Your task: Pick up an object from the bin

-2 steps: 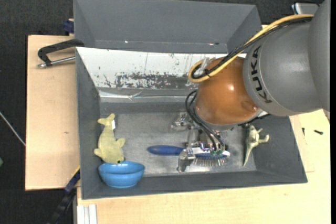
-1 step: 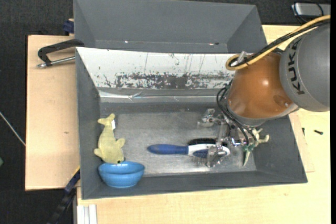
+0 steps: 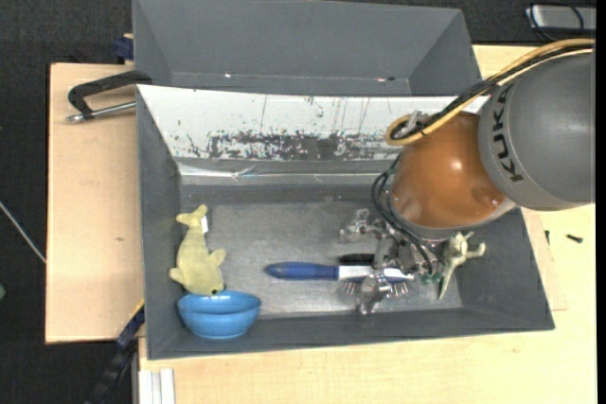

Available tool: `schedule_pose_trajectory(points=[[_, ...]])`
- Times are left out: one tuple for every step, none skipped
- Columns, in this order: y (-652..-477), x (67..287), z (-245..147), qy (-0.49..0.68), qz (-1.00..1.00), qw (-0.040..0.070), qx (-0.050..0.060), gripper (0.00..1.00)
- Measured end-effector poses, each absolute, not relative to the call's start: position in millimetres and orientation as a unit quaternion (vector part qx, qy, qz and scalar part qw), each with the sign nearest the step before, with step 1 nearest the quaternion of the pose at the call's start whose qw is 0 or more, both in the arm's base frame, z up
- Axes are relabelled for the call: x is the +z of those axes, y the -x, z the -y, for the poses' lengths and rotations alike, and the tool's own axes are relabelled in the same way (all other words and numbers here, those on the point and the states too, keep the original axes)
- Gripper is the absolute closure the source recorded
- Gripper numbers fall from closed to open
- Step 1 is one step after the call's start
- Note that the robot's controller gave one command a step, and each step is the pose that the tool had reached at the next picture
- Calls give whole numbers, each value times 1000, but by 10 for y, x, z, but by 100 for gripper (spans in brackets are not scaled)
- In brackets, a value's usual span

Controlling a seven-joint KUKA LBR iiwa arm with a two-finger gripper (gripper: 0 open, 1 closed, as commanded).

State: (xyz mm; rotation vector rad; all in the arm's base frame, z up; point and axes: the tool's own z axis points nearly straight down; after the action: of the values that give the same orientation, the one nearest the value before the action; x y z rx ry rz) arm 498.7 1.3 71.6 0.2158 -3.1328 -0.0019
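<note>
— How did the gripper stand?

— Open, its jaws set either side of the near end of the blue-handled tool. The handle ran straight away from it.

— And the risk?

— It gripped so close to that end that I judged the tool might pivot or slip free on lifting. The yellow plush toy and blue bowl lay well beyond the handle's tip.

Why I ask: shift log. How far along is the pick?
Done: the gripper is down in the bin, at the silver end of the blue-handled tool. In hand: the tool lies flat on the floor, not lifted. Left: securing it and lifting it out. The yellow plush and blue bowl lie apart at the left.
</note>
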Motion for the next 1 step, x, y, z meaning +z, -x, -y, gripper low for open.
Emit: schedule_pose_trajectory(points=[[-4992,731,-15,-68,998,0,0,0]])
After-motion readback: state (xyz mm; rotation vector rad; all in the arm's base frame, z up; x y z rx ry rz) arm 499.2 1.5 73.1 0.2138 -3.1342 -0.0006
